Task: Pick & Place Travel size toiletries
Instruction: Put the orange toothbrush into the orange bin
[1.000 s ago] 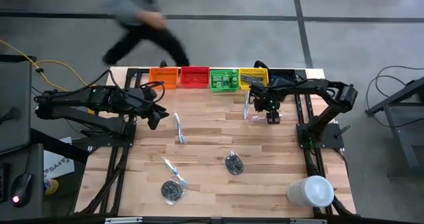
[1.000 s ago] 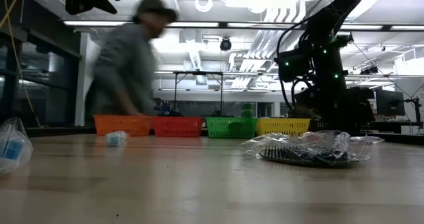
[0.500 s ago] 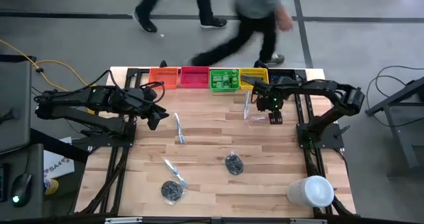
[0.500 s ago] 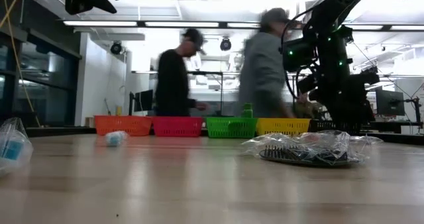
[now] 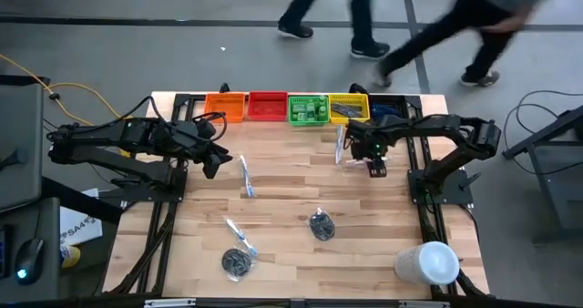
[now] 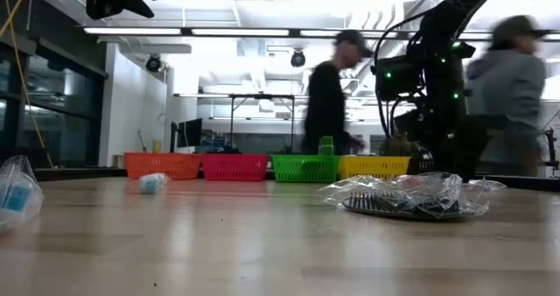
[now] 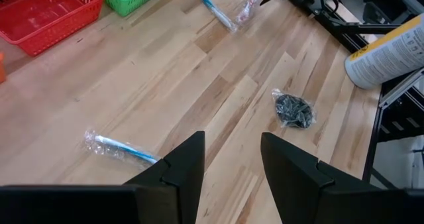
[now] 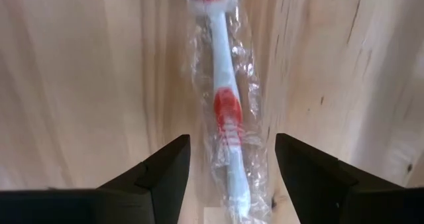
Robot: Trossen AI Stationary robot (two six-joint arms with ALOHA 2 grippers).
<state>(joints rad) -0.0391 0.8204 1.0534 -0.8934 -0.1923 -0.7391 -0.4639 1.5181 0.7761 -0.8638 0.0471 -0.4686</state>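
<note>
A clear-wrapped toothbrush (image 8: 225, 111) lies flat on the wooden table (image 5: 291, 194), in front of the yellow bin (image 5: 349, 107). The right gripper (image 8: 228, 174) hangs just above it — its jaws are spread, one on each side, holding nothing. The left gripper (image 7: 230, 161) waits at the table's left side, jaws partly apart and empty.

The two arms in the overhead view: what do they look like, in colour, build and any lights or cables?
Both are dark, near-black jointed arms made of slim links, mounted on black frames at the table's sides. The left gripper and the right gripper each end in two flat, dark, angular jaws. The right arm's wrist carries small green lights. Black cables loop along the right arm in the low view.
</note>
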